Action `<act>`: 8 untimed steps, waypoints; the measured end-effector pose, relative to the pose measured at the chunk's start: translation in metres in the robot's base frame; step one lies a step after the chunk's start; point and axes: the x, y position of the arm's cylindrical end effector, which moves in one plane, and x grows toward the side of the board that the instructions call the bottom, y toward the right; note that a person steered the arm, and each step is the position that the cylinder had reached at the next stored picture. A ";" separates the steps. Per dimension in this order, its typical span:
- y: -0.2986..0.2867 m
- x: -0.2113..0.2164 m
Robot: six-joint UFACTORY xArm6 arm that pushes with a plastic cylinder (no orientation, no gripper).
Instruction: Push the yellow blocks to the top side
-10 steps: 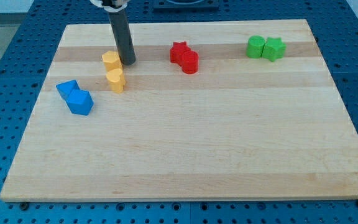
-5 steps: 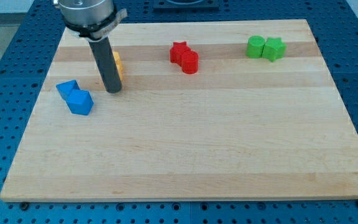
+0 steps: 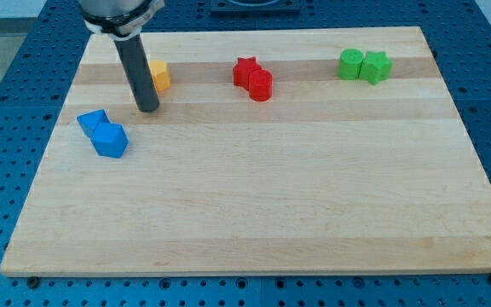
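The wooden surface [image 3: 254,205] fills most of the frame and lies on a blue perforated base [image 3: 7,102]. There are no containers on it; all the blocks stand directly on the wood.

The arm has no gripper, so there is nothing to be spread or pressed together. It ends in a straight dark rod [image 3: 135,72] that comes down from the upper left of the frame. My tip [image 3: 147,108] rests on the surface in the upper left part. It holds nothing.

Only one yellow piece [image 3: 159,76] is visible. It sits just to the right of the rod and above my tip, in the upper left area of the frame. The rod covers its left side, so I cannot tell its shape, or whether it is one block or two. I also cannot tell if the rod touches it; they are at least very close.

Two blue blocks are lower left of my tip, near but apart from it: one blue block [image 3: 93,122] and a second blue block [image 3: 110,140], touching each other.

At the upper centre a red star block [image 3: 245,71] touches a red cylinder block [image 3: 261,85]. At the upper right a green block [image 3: 351,64] touches a green star block [image 3: 376,66].
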 end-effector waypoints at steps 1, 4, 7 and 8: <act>-0.024 0.000; -0.041 -0.015; -0.023 -0.011; -0.001 0.010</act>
